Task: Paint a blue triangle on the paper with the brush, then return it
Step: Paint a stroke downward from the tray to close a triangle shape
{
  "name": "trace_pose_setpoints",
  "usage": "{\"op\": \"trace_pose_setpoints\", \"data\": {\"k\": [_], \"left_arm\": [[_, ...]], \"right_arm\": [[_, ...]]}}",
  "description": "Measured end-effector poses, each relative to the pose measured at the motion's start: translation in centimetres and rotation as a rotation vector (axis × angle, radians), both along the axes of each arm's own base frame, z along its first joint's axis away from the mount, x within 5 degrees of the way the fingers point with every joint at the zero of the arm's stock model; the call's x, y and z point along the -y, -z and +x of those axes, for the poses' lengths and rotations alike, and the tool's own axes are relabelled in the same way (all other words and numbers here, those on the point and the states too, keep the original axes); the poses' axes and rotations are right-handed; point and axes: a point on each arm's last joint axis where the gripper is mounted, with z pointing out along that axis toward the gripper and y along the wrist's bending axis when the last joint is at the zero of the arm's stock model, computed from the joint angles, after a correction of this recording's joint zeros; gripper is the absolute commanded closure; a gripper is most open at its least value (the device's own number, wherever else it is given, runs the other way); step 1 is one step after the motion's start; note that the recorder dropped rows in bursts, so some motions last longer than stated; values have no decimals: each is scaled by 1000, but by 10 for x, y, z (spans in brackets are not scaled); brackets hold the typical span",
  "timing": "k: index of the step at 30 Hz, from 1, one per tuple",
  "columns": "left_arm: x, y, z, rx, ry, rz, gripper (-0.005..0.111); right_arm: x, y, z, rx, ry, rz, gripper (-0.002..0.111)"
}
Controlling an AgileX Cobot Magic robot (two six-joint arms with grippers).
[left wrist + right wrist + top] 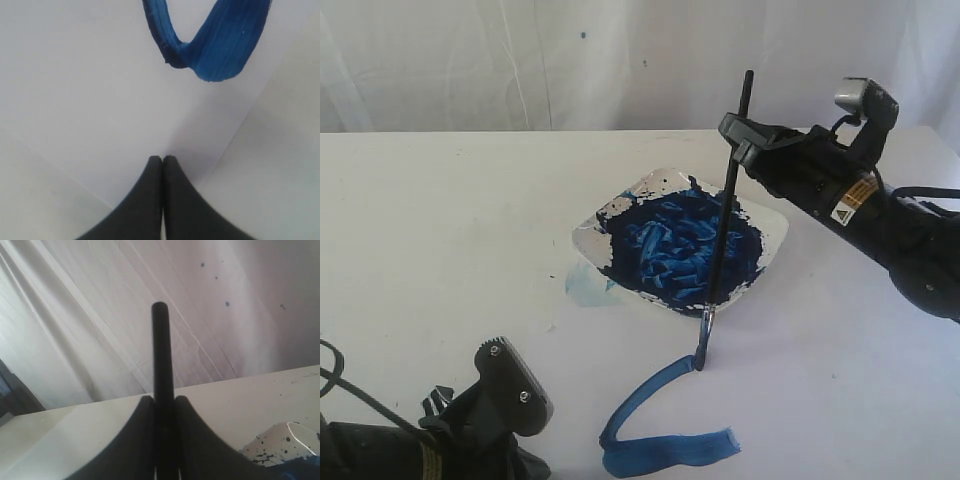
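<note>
My right gripper (740, 140) is shut on the brush (725, 215), a thin black handle held nearly upright with its silver ferrule and tip touching the paper (800, 400) just in front of the dish. From the tip a thick blue stroke (650, 425) runs down-left, bends and returns right; this is two sides of the blue triangle. In the right wrist view the brush handle (161, 350) rises between the gripper's (163, 399) closed fingers. My left gripper (162, 159) is shut with nothing in it, resting low near the paper's corner, with the blue stroke (210, 45) ahead of it.
A white dish (775, 225) full of dark-blue paint sits mid-table behind the brush tip. A pale blue smear (588, 288) lies at its left edge. A white curtain (520, 60) backs the table. The left arm (480, 420) occupies the front left corner.
</note>
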Motion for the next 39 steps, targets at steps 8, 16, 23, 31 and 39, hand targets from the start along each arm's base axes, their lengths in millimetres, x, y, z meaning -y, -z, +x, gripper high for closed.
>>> {"op": "trace_pose_setpoints", "data": {"k": [8,16,23,31,39], "left_arm": [[0,0,0,0,0,0,107],[0,0,0,0,0,0,107],[0,0,0,0,0,0,107],[0,0,0,0,0,0,107],[0,0,0,0,0,0,107]], "right_arm": [[-1,-1,0,6,-12,-6,108],[-3,0,-2,11,-37,-21,108],[-1,6,-9,-18,-36,-27,108],[3,8,-22,-39,-37,-25,108],[5,-1,-33,-14,-46,-37,108]]}}
